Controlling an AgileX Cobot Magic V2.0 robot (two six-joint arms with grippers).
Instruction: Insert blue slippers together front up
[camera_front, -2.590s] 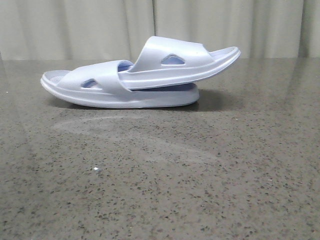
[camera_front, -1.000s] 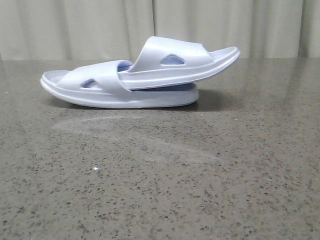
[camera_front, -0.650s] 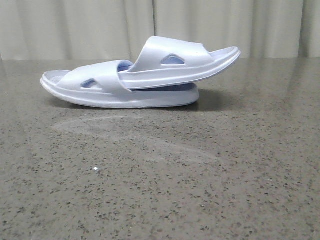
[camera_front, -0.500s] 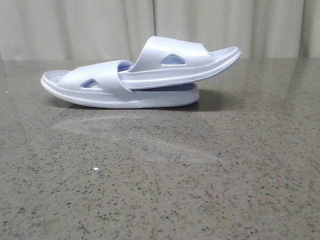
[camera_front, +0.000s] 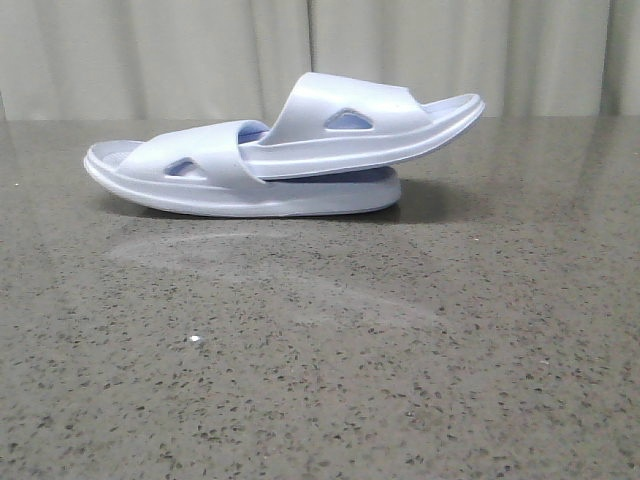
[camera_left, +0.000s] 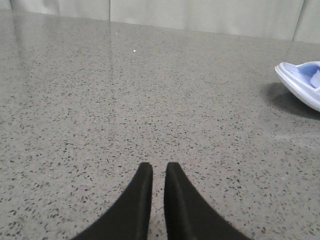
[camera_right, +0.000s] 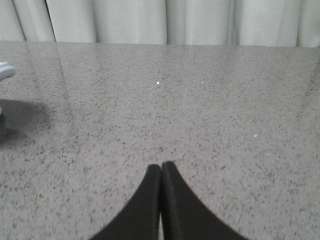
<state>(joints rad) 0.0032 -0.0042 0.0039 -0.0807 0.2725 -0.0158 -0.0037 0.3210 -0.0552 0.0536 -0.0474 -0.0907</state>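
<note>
The slippers (camera_front: 285, 150) are a pale lavender-blue pair of moulded foam slides, nested one into the other and seen side-on. The lower slipper (camera_front: 170, 180) lies flat on its sole, its long axis running left to right. The upper slipper (camera_front: 370, 125) has one end pushed under the lower one's wide strap, and its other end rises to the right, tilted up and clear of the lower sole. Each strap shows a triangular side cutout, with a bluer tone inside. The left wrist view catches only one rounded end of the lower slipper (camera_left: 302, 82) at its edge, rim raised around the footbed.
</note>
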